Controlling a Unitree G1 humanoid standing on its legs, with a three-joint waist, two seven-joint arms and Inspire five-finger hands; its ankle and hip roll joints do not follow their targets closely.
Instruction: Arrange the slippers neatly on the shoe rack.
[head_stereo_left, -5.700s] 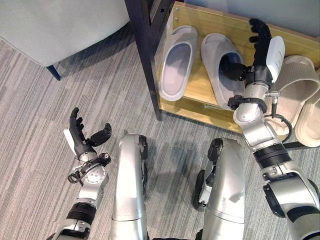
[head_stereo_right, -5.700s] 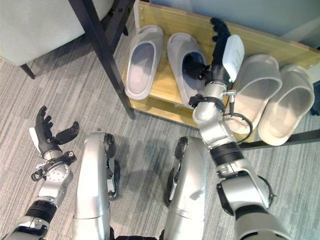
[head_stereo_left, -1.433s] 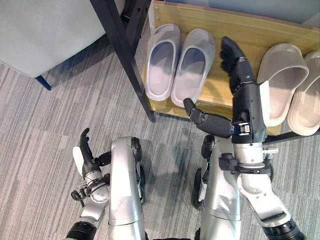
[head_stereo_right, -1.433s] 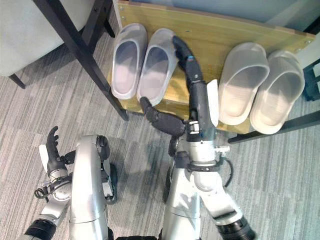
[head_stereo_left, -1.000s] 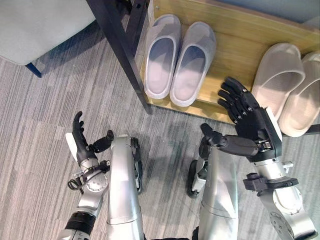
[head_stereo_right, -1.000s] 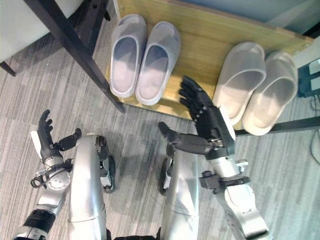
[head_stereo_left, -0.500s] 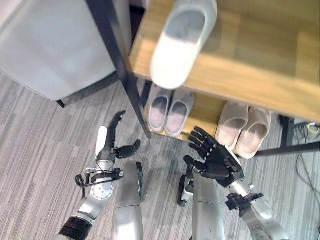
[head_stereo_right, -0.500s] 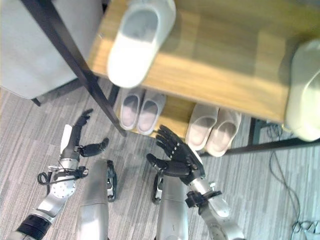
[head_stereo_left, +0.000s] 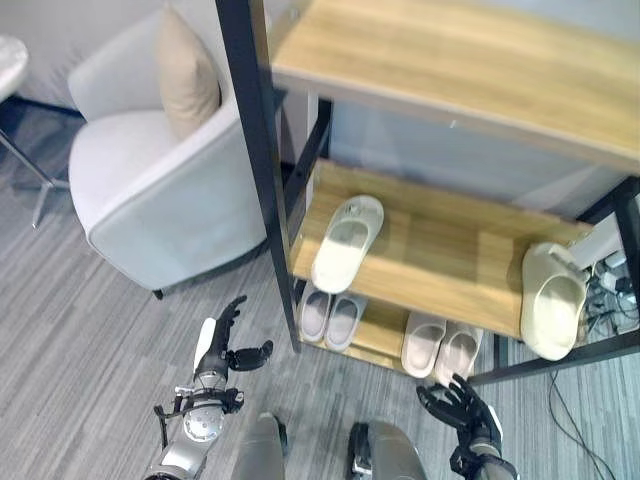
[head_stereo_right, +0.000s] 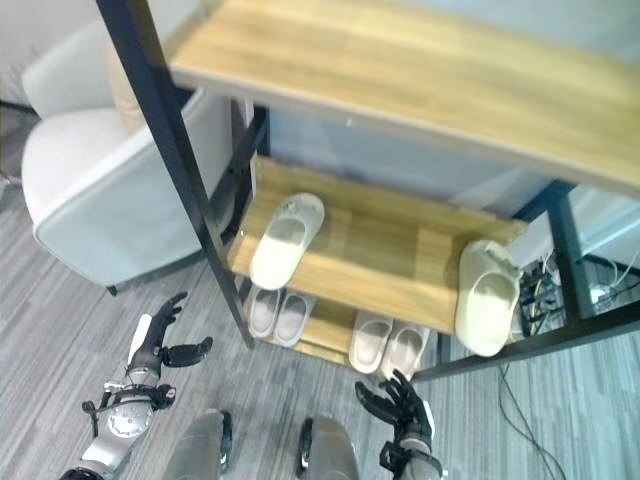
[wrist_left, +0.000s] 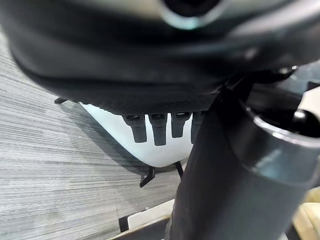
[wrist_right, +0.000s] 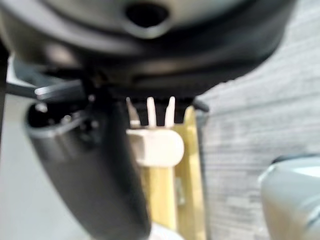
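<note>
The shoe rack (head_stereo_left: 255, 190) has a black frame and wooden shelves. On its bottom shelf a grey pair of slippers (head_stereo_left: 332, 316) lies side by side, with a beige pair (head_stereo_left: 440, 348) to the right. The middle shelf holds one cream slipper (head_stereo_left: 347, 243) near the left post. Another cream slipper (head_stereo_left: 553, 300) hangs over the shelf's front edge at the right end. My left hand (head_stereo_left: 222, 345) hovers open over the floor, left of the rack. My right hand (head_stereo_left: 458, 405) is open and empty, low in front of the beige pair. The top shelf (head_stereo_right: 400, 70) is bare.
A pale armchair (head_stereo_left: 150, 190) with a beige cushion (head_stereo_left: 188, 70) stands close to the rack's left post. Cables and a power strip (head_stereo_left: 612, 290) lie on the floor right of the rack. Grey striped carpet (head_stereo_left: 70, 330) spreads in front.
The camera has pulled up and back, so more of the rack now shows and it looks smaller. My right hand sits higher and farther from the shelves. Both hands remain open and empty.
</note>
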